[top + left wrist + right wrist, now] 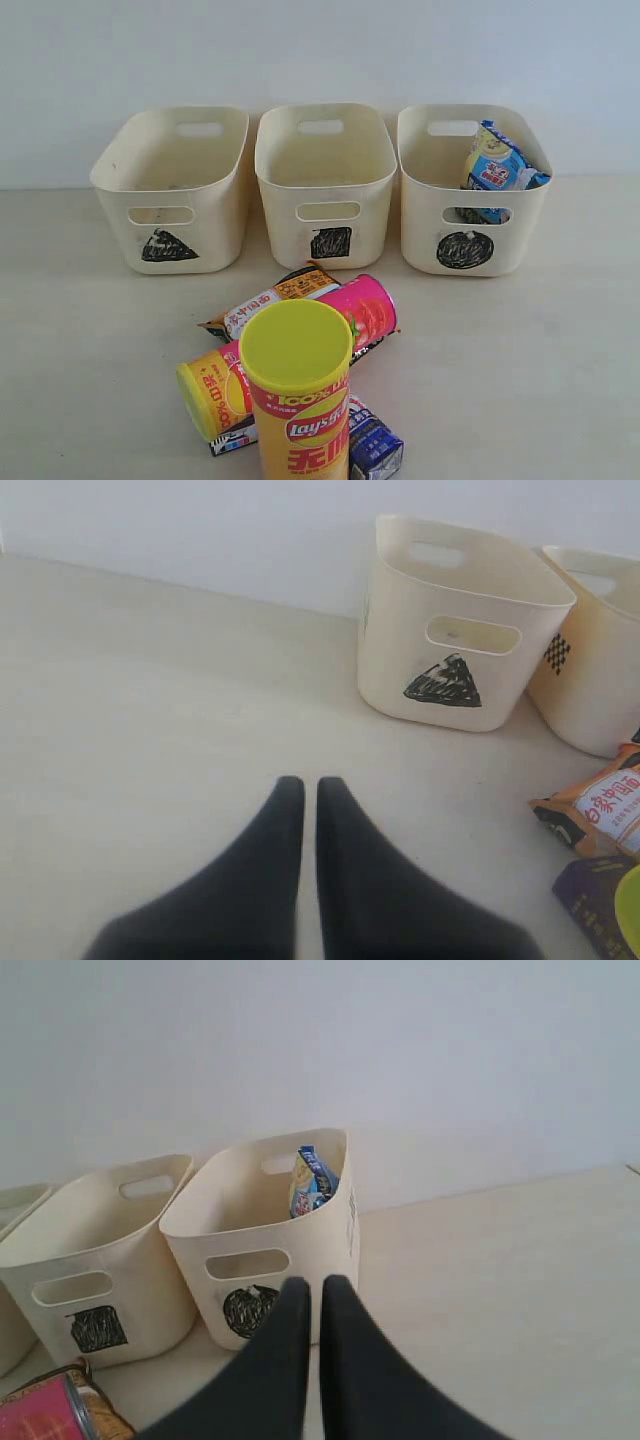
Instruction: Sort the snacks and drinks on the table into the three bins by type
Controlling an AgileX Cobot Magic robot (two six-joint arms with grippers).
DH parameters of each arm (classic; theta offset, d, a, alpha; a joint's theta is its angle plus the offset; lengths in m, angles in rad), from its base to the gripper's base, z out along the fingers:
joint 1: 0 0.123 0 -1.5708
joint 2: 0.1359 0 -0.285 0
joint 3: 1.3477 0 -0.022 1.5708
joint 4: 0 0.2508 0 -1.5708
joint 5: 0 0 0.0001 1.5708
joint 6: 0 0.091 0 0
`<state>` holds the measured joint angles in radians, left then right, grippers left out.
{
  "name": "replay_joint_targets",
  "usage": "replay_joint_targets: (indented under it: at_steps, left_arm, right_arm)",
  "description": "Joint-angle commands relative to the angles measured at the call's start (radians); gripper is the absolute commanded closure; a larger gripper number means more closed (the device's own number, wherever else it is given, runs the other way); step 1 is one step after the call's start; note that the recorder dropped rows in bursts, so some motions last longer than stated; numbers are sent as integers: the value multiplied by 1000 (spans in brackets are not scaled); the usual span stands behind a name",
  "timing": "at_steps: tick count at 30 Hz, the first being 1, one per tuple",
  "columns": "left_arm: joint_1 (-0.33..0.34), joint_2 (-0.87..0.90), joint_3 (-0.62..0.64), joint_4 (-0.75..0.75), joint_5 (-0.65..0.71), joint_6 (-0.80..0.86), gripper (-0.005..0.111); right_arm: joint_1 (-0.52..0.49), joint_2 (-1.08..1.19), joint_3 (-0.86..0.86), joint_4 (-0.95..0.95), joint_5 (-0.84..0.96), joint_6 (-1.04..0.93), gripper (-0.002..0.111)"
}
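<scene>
Three cream bins stand in a row at the back: triangle bin (172,185), square bin (325,180), circle bin (470,185). A blue-white foil bag (497,165) leans inside the circle bin. In front lies a pile: tall yellow Lay's canister (297,395) upright, pink canister (365,310) and yellow-orange canister (212,390) lying down, orange-brown bag (270,300), dark purple carton (375,445). Neither arm shows in the exterior view. My left gripper (310,785) is shut and empty above bare table, short of the triangle bin (455,630). My right gripper (315,1285) is shut and empty before the circle bin (260,1235).
The pale beige table (90,380) stretches bare to the left and right (540,380) of the pile. A plain white wall (320,50) rises behind the bins. A black bag edge (230,440) peeks out under the canisters.
</scene>
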<state>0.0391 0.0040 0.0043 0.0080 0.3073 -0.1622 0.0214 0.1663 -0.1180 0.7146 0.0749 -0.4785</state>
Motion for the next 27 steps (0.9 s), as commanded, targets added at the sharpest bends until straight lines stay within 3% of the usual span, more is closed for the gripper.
replay_joint_targets:
  at_steps: [1,5,9,18,27]
  left_arm:
    - [-1,-4,-4,3,-14,-5,103]
    - [-1,-4,-4,3,-14,-5,103]
    - [-1,-4,-4,3,-14,-5,103]
    - [-1,-4,-4,3,-14,-5,103]
    - [-1,-4,-4,3,-14,-5,103]
  right_arm:
    - [-1,-4,5,-2,-28,1,108]
    - [-1,-5,5,-17,-28,-6,108]
    - [-1,-53,5,-146,-24,33,108]
    - [-1,-158,103,-498,42,415,108]
    - [-3,-166,118,-616,170,420,108]
